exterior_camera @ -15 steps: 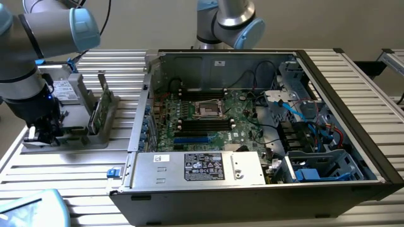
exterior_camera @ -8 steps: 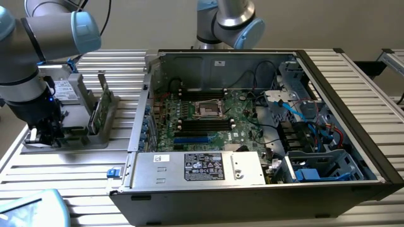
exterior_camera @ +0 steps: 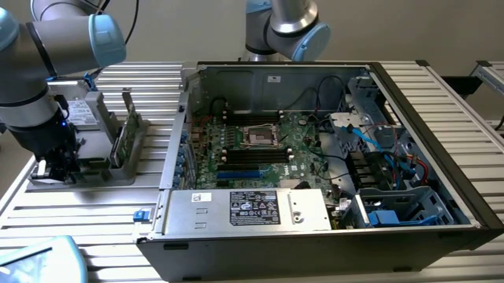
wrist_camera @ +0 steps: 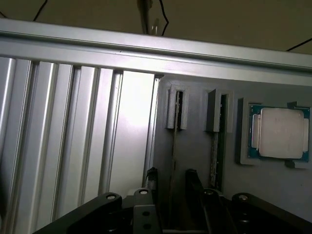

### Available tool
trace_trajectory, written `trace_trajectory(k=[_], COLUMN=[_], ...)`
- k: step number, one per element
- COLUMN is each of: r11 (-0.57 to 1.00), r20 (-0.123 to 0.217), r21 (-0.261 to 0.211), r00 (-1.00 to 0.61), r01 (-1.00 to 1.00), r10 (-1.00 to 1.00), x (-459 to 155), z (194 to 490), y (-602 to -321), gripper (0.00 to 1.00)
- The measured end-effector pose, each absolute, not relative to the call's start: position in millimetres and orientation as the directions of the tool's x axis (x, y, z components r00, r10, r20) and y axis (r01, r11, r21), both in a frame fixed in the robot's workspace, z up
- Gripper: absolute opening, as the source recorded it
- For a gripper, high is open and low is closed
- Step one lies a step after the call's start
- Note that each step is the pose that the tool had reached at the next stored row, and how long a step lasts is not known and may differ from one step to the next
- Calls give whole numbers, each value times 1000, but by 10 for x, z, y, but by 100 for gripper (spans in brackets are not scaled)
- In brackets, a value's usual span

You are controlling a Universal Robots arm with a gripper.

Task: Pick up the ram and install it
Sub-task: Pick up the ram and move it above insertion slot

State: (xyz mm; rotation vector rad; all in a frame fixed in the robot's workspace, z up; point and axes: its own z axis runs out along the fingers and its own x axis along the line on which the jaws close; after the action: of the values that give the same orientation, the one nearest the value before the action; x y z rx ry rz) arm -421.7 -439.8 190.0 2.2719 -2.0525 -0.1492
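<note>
Two green sticks stand on edge in a grey holder tray (exterior_camera: 98,172) (wrist_camera: 195,97), each with one end set in its own upright grey bracket. The ram (wrist_camera: 173,146) is the stick farther from the square silvery processor (wrist_camera: 280,132), which lies flat in a recess of the same tray. The second stick (wrist_camera: 215,161) stands between the two.

On the wrist view the jaws are released. The two dark fingers (wrist_camera: 152,181) are spread apart, and the ram's thin edge runs through the gap between them without touching either. Whether the fingers are down level with the stick or above it I cannot tell.

On the exterior view the tray rests on the slatted aluminium worktop (exterior_camera: 79,218) (wrist_camera: 63,146), at nine o'clock from the open computer case (exterior_camera: 441,147). The arm (exterior_camera: 35,65) reaches down over the tray's seven-o'clock corner.

Inside the case the motherboard (exterior_camera: 295,150) lies flat. Its long black slots (exterior_camera: 254,154) are near the middle, just at six o'clock from the processor socket (exterior_camera: 260,134). A silver power supply (exterior_camera: 252,209) fills the six-o'clock side of the case, and bundles of blue and black cable (exterior_camera: 393,159) run along the three-o'clock side. Another arm's base (exterior_camera: 284,26) stands at twelve o'clock beyond the case.
</note>
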Motion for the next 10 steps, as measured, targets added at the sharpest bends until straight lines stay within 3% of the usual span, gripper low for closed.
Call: trace_trajectory(k=[2,3,8,9,10], r11=[-102,-102,-102,-102,-102], r20=[-21,-21,-21,-21,-21], r21=[122,121,122,121,122], r00=[100,100,100,100,100], r01=[-987,-987,-987,-987,-987], r10=[-995,-995,-995,-995,-995], x=[-4217,-4217,-4217,-4217,-4217], z=[1900,1899,1899,1899,1899], y=[-4398,-4398,-4398,-4398,-4398], gripper=[35,27,29,36,36])
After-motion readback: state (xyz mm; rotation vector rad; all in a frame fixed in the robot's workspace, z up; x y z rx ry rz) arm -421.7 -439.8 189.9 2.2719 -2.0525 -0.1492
